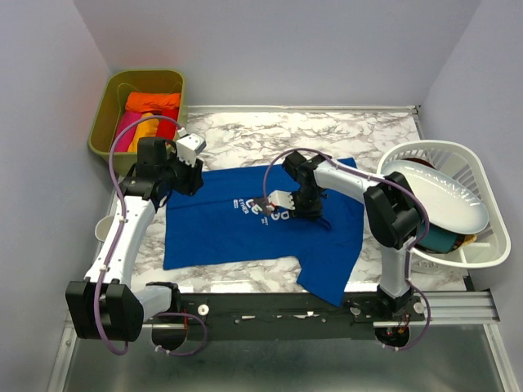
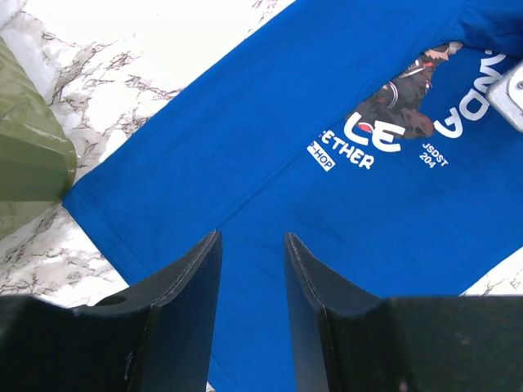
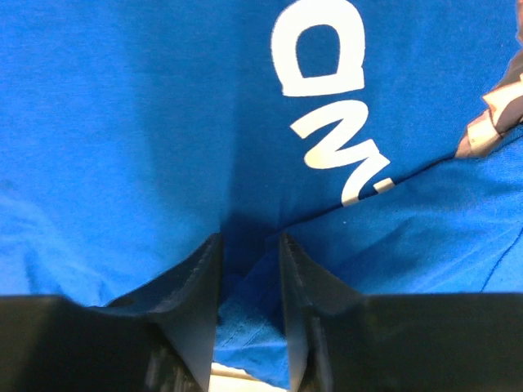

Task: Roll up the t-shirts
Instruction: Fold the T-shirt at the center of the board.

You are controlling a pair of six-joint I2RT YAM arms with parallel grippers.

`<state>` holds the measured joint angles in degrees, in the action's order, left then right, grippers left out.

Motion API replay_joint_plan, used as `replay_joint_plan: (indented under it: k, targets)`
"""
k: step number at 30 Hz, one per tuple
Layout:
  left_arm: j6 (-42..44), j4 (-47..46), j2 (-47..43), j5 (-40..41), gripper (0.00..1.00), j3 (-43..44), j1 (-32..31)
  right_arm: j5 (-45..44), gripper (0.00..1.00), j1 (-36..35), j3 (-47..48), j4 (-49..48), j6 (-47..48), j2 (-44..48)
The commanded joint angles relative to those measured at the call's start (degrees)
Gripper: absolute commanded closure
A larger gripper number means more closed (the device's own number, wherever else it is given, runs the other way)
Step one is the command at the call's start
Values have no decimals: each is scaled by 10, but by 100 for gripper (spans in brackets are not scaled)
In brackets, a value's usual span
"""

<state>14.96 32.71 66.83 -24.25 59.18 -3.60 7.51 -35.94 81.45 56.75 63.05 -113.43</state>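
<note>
Top view: the blue t-shirt [image 1: 237, 233] lay spread on the marble worktop [image 1: 343, 135], one corner drooping over the near edge. The left end effector [image 1: 186, 173] sat at its far-left edge and the right end effector [image 1: 286, 204] over the chest.

Left wrist view: jaws spread, empty, above cloth.

Right wrist view: jaws part open around a raised fold. This looked like narrowing the shirt before rolling. Next, that fold would need carrying across.

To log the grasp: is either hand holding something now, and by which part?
The right hand holds nothing yet; it is part open around the blue t-shirt at a folded edge beside its white lettering. The left hand is open, holding nothing.
</note>
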Motion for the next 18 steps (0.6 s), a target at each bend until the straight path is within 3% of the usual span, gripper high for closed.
replay_joint_plan:
  k: [1,18]
  targets:
    - [4,2,1,-11,53,-7,4,-7,64,16,27,-7,-6,-22]
    - [8,9,19,-10,53,7,7,16,64,39,107,50,-6,-47]
